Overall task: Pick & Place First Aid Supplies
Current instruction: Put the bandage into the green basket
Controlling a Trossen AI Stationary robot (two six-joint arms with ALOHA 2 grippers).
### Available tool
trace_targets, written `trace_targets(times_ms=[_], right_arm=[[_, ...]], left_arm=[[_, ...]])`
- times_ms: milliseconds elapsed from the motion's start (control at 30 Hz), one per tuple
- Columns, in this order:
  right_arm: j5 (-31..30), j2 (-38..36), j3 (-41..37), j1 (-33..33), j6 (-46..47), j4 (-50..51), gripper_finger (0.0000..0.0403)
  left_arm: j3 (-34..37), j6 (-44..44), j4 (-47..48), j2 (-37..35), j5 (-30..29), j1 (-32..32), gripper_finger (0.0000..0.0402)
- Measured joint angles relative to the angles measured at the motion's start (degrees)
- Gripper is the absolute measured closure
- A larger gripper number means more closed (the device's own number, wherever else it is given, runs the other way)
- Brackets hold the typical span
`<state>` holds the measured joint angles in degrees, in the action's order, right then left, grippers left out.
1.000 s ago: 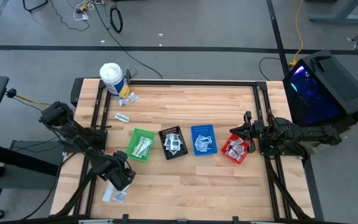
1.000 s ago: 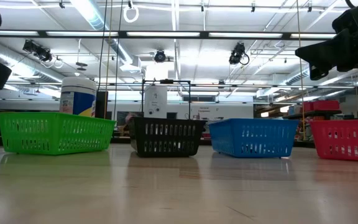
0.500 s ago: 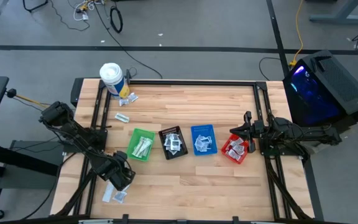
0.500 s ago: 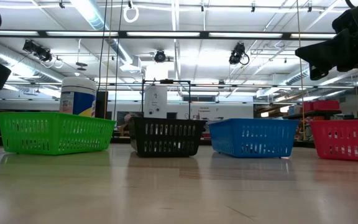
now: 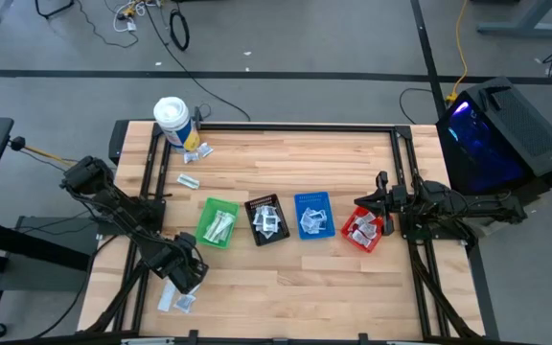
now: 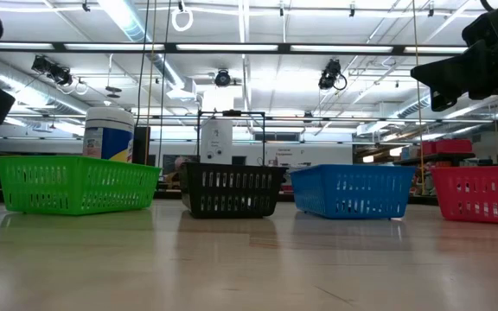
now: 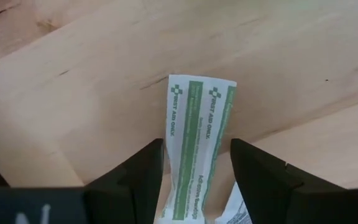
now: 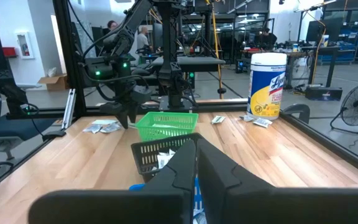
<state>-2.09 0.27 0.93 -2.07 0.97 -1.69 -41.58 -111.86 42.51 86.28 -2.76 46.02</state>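
First aid supplies, small flat white sachets, lie at the wooden table's seven o'clock edge in the high view, under the left gripper, while the right gripper hovers at three o'clock over the red plastic bin. In the left wrist view, the dark fingers straddle a green-printed white strip packet flat on the wood, not visibly pinching it. The right wrist view shows its fingers pressed together, empty.

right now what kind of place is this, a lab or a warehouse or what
Most likely a robotics lab or workshop in a large industrial hall. The low view shows a high ceiling with strip lights, the right wrist view shows other equipment rigs on the open floor, and cables trail across the grey floor beside the wooden table.
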Motion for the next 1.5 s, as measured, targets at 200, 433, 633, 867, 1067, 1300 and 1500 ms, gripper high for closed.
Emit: trace_targets(times_ms=[200,433,633,867,1067,1300,1500], right_arm=[[0.00,0.02,-0.02,-0.01,-0.01,0.00,0.0380],[0.00,0.00,-0.02,-0.02,0.00,0.00,0.0380],[0.00,0.00,0.00,0.00,-0.02,-0.01,0.0380],[0.00,0.01,0.00,0.00,0.00,0.00,0.0380],[0.00,0.02,-0.02,-0.02,-0.02,0.00,0.0380],[0.00,0.02,-0.01,0.00,-0.01,0.00,0.0380],[0.00,0.02,-0.01,-0.02,-0.02,0.00,0.0380]], left_arm=[[0.00,-0.02,0.92,0.02,0.02,0.00,0.0207],[0.00,0.02,0.87,0.02,0.02,0.00,0.0207],[0.00,0.05,0.84,0.02,0.02,0.00,0.0207],[0.00,0.09,0.84,0.02,0.02,0.00,0.0207],[0.00,0.13,0.84,0.02,0.04,0.00,0.0207],[0.00,0.19,0.84,0.02,0.06,0.00,0.0217],[0.00,0.18,0.84,0.02,0.06,0.00,0.0251]])
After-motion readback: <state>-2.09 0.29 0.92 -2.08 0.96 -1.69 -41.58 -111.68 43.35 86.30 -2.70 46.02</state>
